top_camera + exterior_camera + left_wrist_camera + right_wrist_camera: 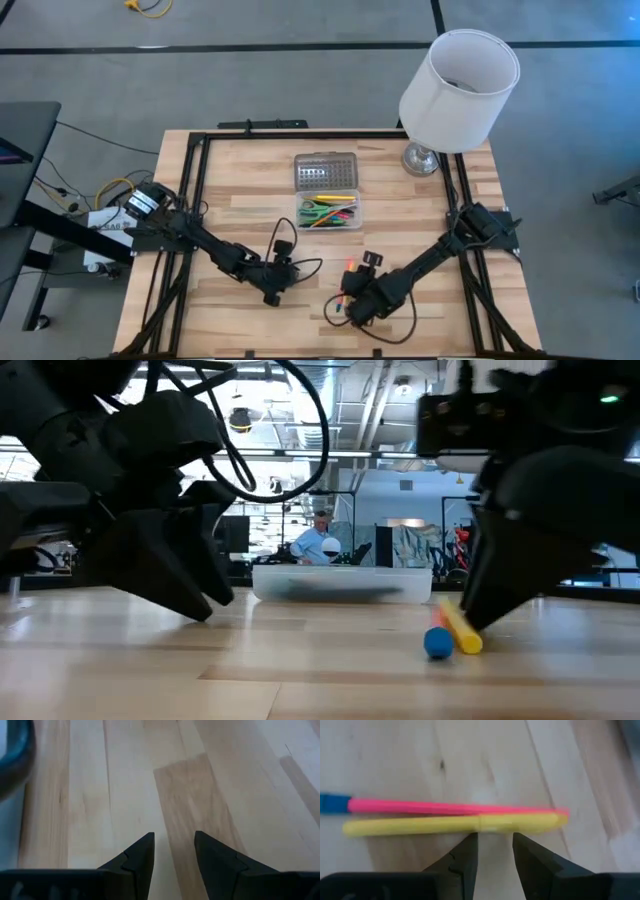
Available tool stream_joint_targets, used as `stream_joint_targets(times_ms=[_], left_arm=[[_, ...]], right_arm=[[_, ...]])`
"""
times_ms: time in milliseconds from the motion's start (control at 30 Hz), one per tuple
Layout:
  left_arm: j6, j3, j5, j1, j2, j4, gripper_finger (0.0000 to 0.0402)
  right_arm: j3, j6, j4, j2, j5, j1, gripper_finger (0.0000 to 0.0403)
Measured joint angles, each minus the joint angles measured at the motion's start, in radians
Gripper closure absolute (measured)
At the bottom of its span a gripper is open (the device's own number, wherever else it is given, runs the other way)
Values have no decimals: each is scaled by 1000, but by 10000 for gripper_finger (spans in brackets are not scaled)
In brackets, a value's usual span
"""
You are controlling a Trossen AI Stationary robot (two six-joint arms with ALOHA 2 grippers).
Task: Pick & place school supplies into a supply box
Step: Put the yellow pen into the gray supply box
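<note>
Near the table's front edge, the right gripper [492,847] hovers open over a yellow marker [450,825] touching a pink pen [455,808]. It risks pinching both or rolling one away. The clear plastic supply box [328,211] sits farther back; the left gripper [172,852] waits open and empty.

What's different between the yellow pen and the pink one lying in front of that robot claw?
The yellow pen is thicker; the pink pen is slimmer. The yellow pen lies nearer the right gripper, whose open fingers stand just short of it; the pink pen lies behind it. The pink pen has a blue end; the yellow pen is one colour. Both lie flat on the table, side by side and touching.
</note>
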Motion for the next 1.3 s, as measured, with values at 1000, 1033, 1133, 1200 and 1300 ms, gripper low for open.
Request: stream_joint_targets(times_ms=[1000,1033,1133,1200,1300], left_arm=[[-143,-3,-14,-87,-117,-222,264],[-142,-3,-14,-87,-117,-222,264],[-142,-3,-17,-87,-117,-222,264],[-142,-3,-17,-87,-117,-222,264],[-142,-3,-17,-87,-117,-222,264]], right_arm=[[0,-182,228,0,10,-100,285],[0,-182,247,0,4,-100,285],[0,-181,287,0,-25,-108,285],[0,-179,303,0,-37,-113,285],[0,-152,310,-1,-40,-120,285]])
